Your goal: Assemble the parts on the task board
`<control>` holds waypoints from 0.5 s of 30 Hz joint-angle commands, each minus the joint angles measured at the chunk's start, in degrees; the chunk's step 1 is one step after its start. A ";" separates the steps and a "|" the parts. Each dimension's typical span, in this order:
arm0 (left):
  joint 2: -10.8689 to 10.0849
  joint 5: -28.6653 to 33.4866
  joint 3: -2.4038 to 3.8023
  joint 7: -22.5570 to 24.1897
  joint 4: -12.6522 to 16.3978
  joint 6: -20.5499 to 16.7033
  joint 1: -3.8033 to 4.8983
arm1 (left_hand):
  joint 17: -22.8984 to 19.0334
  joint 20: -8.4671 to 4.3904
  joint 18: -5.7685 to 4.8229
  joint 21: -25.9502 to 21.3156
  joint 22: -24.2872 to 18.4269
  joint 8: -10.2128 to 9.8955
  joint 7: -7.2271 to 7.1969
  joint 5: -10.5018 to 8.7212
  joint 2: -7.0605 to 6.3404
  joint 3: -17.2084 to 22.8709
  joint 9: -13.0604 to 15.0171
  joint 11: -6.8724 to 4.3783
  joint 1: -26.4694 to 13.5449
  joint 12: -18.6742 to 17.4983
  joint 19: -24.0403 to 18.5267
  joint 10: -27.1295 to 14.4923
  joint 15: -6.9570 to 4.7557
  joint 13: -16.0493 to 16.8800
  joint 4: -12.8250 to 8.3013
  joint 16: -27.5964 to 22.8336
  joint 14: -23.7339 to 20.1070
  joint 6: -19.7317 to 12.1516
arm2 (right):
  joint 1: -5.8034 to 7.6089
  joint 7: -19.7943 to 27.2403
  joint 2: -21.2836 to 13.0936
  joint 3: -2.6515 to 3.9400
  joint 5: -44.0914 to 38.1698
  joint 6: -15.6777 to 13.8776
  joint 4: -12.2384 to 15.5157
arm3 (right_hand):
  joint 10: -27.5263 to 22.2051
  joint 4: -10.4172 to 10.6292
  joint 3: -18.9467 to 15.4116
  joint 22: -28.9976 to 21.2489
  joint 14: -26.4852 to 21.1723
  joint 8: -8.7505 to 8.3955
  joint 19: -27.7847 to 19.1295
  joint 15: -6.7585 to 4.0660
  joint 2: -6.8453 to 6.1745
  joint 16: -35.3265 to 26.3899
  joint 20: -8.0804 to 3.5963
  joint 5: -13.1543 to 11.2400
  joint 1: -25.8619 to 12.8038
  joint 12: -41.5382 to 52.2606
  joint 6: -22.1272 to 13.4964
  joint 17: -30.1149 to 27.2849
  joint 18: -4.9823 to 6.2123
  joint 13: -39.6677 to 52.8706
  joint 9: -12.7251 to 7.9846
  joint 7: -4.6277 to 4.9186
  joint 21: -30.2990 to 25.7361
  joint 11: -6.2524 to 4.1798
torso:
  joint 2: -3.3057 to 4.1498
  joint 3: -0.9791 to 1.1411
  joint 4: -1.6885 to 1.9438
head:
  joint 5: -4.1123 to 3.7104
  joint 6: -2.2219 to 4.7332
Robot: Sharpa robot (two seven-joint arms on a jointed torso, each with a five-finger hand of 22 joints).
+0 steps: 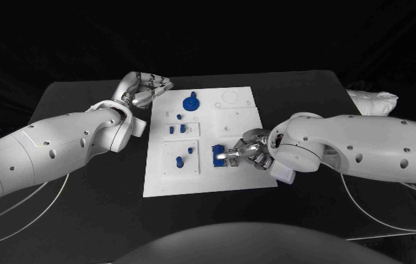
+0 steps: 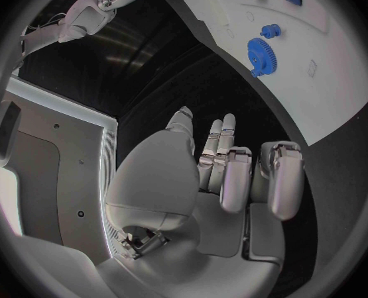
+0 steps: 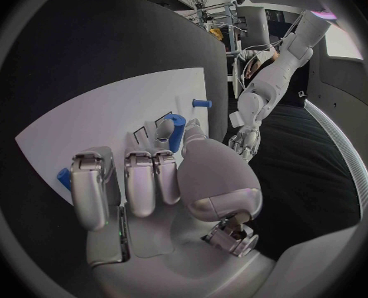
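Note:
The white task board [image 1: 251,183] lies in the middle of the black table. A blue gear-shaped part [image 1: 190,103] [image 2: 262,56] sits at its far end, with small blue parts [image 1: 178,129] below it and two more [image 1: 180,159] nearer me. My right hand [image 1: 248,151] [image 3: 150,179] hovers over the board's near right area, beside a blue block [image 1: 219,154]. Its thumb and a finger pinch a blue cylindrical part [image 3: 177,130]. My left hand [image 1: 146,88] [image 2: 233,179] hangs beside the board's far left corner, fingers apart and holding nothing.
A white bundle [image 1: 374,101] lies at the table's far right. Thin cables [image 1: 30,195] trail over the table by both arms. A small blue peg [image 3: 202,103] [image 2: 270,30] stands on the board beyond the held part.

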 commanded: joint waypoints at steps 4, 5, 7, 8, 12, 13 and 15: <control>0.21 -0.31 0.04 0.36 0.04 0.85 0.00 | 11.83 -0.29 0.07 -0.19 14.44 -0.20 -0.08 0.31 0.75 -0.44 -0.09 -0.41 -0.03 -0.10 4.49 -0.02 -0.32 -0.03 0.05 -0.16 4.68 0.35 | -0.08 -1.00 0.56 -0.02 -0.93 2.50 -0.27 | 6.15 -0.55 -0.19 15.06 5.96 0.06 6.00 -0.58 -0.15 0.23 -0.56 -0.17 0.38 0.16 0.10 15.08 -0.39 15.07 0.20 -0.14 0.26 -0.46 | 0.03 0.03 0.05 | 0.10 0.00; 0.22 -0.31 0.04 0.37 0.03 0.84 0.00 | 11.83 -0.29 0.07 -0.19 14.44 -0.20 -0.08 0.31 0.75 -0.44 -0.09 -0.41 -0.03 -0.10 4.49 -0.02 -0.32 -0.03 0.05 -0.16 4.68 0.35 | -0.08 -0.98 0.63 -0.02 -0.94 2.56 -0.32 | 6.15 -0.56 -0.19 15.06 5.96 0.06 6.00 -0.58 -0.16 0.23 -0.56 -0.17 0.38 0.16 0.10 15.08 -0.39 15.07 0.20 -0.14 0.26 -0.46 | 0.01 0.04 0.04 | 0.15 0.00; 0.24 -0.32 0.04 0.37 -0.01 0.85 0.00 | 11.83 -0.29 0.07 -0.19 14.44 -0.20 -0.08 0.31 0.75 -0.44 -0.09 -0.41 -0.03 -0.10 4.49 -0.02 -0.32 -0.03 0.05 -0.16 4.68 0.35 | -0.08 -0.96 0.73 -0.02 -0.94 2.63 -0.42 | 6.15 -0.56 -0.20 15.06 5.96 0.04 6.00 -0.58 -0.17 0.23 -0.56 -0.16 0.38 0.16 0.08 15.08 -0.39 15.07 0.19 -0.14 0.26 -0.46 | -0.03 0.02 0.00 | 0.10 0.00; 0.24 -0.32 0.04 0.38 -0.02 0.81 0.00 | 11.82 -0.29 0.07 -0.20 14.44 -0.20 -0.08 0.31 0.75 -0.44 -0.09 -0.41 -0.03 -0.10 4.49 -0.02 -0.32 -0.03 0.05 -0.16 4.68 0.35 | -0.08 -0.95 0.77 -0.02 -0.94 2.68 -0.47 | 6.15 -0.56 -0.20 15.06 5.96 0.04 6.00 -0.58 -0.17 0.23 -0.56 -0.16 0.38 0.16 0.08 15.08 -0.39 15.07 0.19 -0.14 0.26 -0.46 | -0.04 0.00 -0.01 | 0.06 0.00; 0.24 -0.32 0.04 0.47 -0.03 0.63 0.00 | 11.81 -0.29 0.07 -0.18 14.45 -0.24 -0.09 0.35 0.88 -0.53 -0.09 -0.41 0.12 -0.10 4.50 -0.01 -0.33 -0.03 0.04 -0.17 4.68 0.36 | -0.08 -0.90 0.79 -0.01 -0.91 2.98 -0.59 | 6.15 -0.62 -0.27 15.06 5.96 0.07 6.00 -0.59 -0.29 0.23 -0.58 -0.11 0.39 0.16 0.11 15.08 -0.39 15.07 0.29 -0.14 0.26 -0.47 | 0.01 -0.04 0.02 | 0.04 0.00; 0.23 -0.32 0.04 0.48 -0.02 0.62 0.00 | 11.81 -0.29 0.07 -0.18 14.45 -0.24 -0.09 0.35 0.88 -0.53 -0.09 -0.41 0.12 -0.10 4.50 -0.01 -0.33 -0.03 0.04 -0.17 4.68 0.36 | -0.08 -0.89 0.79 -0.01 -0.89 3.05 -0.59 | 6.15 -0.67 -0.37 15.06 5.96 0.03 6.00 -0.60 -0.44 0.23 -0.60 -0.07 0.38 0.16 0.08 15.08 -0.39 15.07 0.36 -0.14 0.26 -0.48 | 0.00 -0.04 0.01 | 0.06 0.00; 0.23 -0.32 0.04 0.47 -0.02 0.62 0.00 | 11.81 -0.29 0.07 -0.18 14.45 -0.24 -0.09 0.35 0.88 -0.53 -0.09 -0.41 0.12 -0.10 4.50 -0.01 -0.33 -0.03 0.04 -0.17 4.68 0.36 | -0.08 -0.93 0.78 -0.01 -0.88 3.08 -0.60 | 6.15 -0.71 -0.43 15.06 5.96 0.04 6.00 -0.61 -0.54 0.23 -0.61 -0.04 0.37 0.16 0.08 15.08 -0.39 15.07 0.43 -0.14 0.26 -0.48 | 0.03 0.00 0.01 | 0.03 0.00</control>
